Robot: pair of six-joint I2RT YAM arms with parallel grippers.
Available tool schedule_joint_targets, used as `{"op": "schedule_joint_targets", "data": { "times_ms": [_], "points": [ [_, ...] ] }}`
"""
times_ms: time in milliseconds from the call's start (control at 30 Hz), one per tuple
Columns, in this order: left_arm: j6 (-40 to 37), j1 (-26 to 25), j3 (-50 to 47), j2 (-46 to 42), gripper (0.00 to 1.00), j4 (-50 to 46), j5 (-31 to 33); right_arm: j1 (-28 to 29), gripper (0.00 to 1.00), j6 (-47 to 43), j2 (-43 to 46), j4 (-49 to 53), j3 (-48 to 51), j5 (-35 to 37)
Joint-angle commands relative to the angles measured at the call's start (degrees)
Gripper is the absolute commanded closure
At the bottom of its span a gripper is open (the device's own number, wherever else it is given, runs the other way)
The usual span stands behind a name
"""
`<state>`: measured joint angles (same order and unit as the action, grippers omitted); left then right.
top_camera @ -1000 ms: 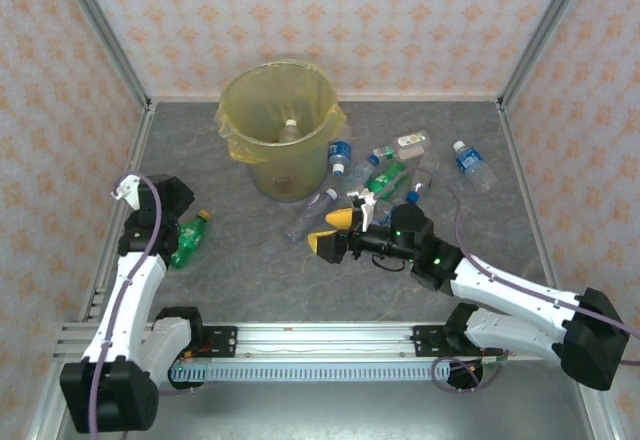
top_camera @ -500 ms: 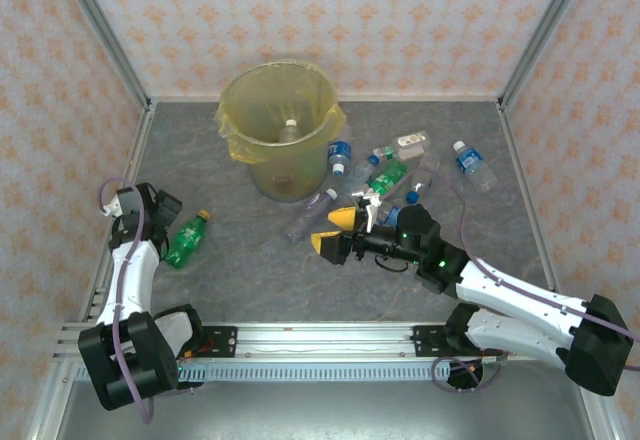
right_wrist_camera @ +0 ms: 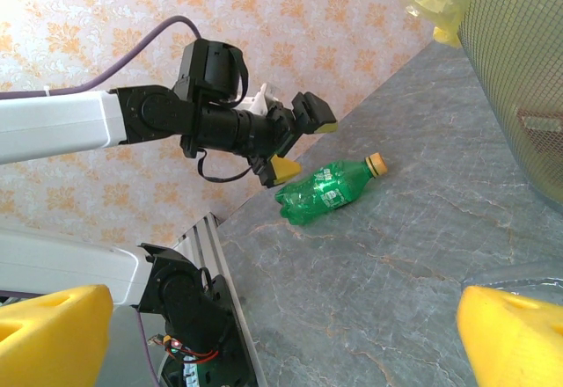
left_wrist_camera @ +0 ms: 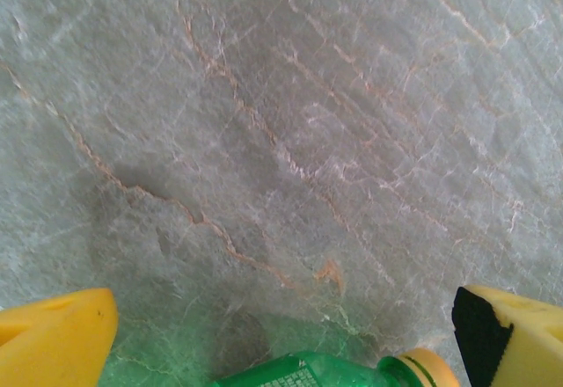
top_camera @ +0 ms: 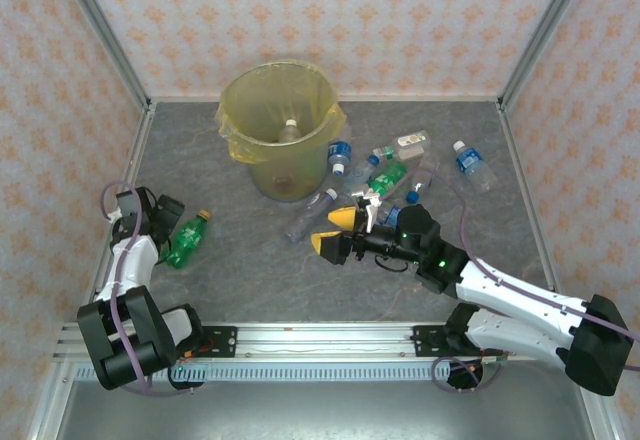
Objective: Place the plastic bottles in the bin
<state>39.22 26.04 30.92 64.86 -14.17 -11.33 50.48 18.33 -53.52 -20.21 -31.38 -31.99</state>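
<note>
Hanging low over the desk (top_camera: 250, 265) front-left of the bin (top_camera: 290, 165), the left tool (top_camera: 165, 222) has its yellow fingers spread wide on either side of a green, orange-capped bottle (top_camera: 187, 239) lying on its side. The right tool (top_camera: 335, 231), equally spread and empty, sits front-right of the bin. More plastic bottles (top_camera: 388, 172) lie scattered right of the bin; one white-capped bottle (top_camera: 289, 130) rests inside it.

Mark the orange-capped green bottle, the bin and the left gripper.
orange-capped green bottle (right_wrist_camera: 327, 190), right wrist view, mid-body at the label.
bin (top_camera: 288, 165), top external view, outer wall.
left gripper (right_wrist_camera: 303, 145), right wrist view, midway between its open fingertips.
</note>
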Motion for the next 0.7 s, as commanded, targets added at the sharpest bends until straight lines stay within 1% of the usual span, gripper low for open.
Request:
{"op": "schedule_joint_targets", "data": {
  "times_ms": [0, 167, 300, 367, 467, 667],
  "points": [
    [2.29, 0.49, -1.98, -1.64, 0.01, 2.65, -3.34, 0.32, 0.0, -1.01, 0.0, -1.16, -0.66, -0.37],
    [3.32, 0.32, -4.19, -4.71, 0.01, 2.74, -7.11, 0.32, 0.0, -0.82, -0.08, -1.54, -0.55, -0.42],
    [5.99, -0.75, -7.38, -9.43, 0.05, 3.86, -9.37, 0.32, 0.0, -0.64, -0.32, -1.5, -0.78, -0.66],
    [7.15, -1.94, -8.6, -11.6, 0.05, 3.88, -9.32, 0.3, 0.0, -0.65, -0.45, -1.55, -0.81, -0.71],
    [7.19, -3.85, -9.2, -13.73, 0.04, 3.06, -7.02, 0.32, 0.0, -0.57, -0.53, -1.55, -0.9, -0.9],
    [5.72, -6.1, -10.34, -13.06, 0.03, 4.26, -7.55, 0.41, 0.0, -0.47, -0.45, -1.27, -1.18, -1.06]
  ]
}}
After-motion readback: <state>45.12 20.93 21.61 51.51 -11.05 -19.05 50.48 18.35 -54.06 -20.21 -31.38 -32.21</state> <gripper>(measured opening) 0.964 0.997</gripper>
